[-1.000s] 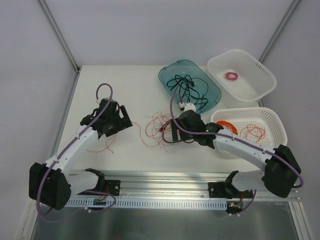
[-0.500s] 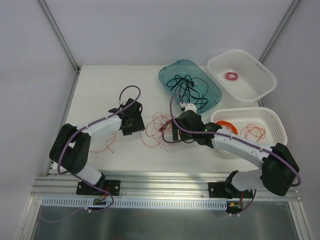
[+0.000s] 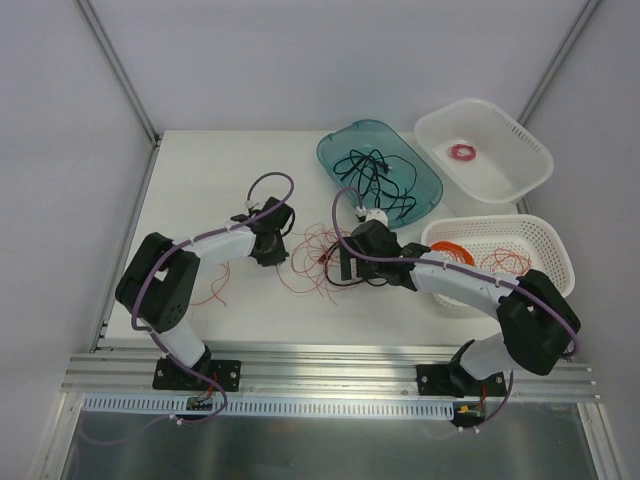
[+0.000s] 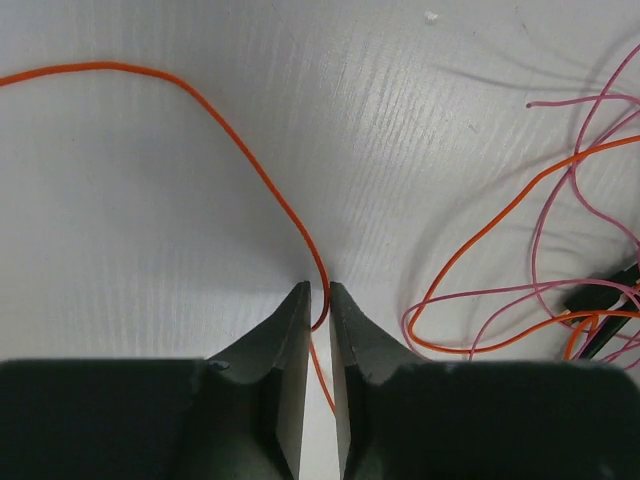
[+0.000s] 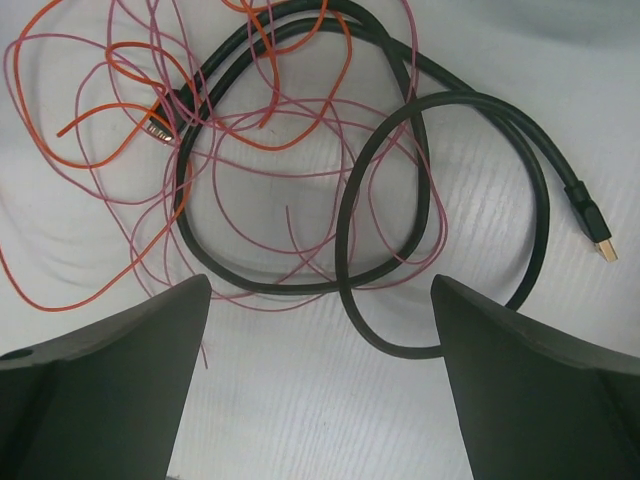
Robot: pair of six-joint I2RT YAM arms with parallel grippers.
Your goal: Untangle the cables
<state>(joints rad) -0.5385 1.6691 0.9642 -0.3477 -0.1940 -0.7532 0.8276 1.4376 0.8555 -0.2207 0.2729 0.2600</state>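
The cables lie as a loose tangle (image 3: 315,255) of thin red, orange and pink wires with a black cord at the table's middle. My left gripper (image 3: 274,252) is at the tangle's left edge. In the left wrist view its jaws (image 4: 318,291) stand nearly together with one thin orange wire (image 4: 250,160) pinched between the tips. My right gripper (image 3: 341,268) hovers at the tangle's right side, open. In the right wrist view its wide-apart fingers (image 5: 320,290) frame the black cord (image 5: 400,120), which loops under pink wires (image 5: 260,130) and ends in a gold-tipped plug (image 5: 600,245).
A separate red wire (image 3: 210,290) lies left of the tangle. A teal tray (image 3: 330,150) with black cables sits at the back. A white basket (image 3: 535,150) holds a pink ring coil (image 3: 463,152). A second white basket (image 3: 560,250) holds an orange coil (image 3: 450,250) and red wires.
My left arm has swung right from the table's left side to the tangle's edge, and its jaws have closed on an orange wire. The right gripper has barely shifted.
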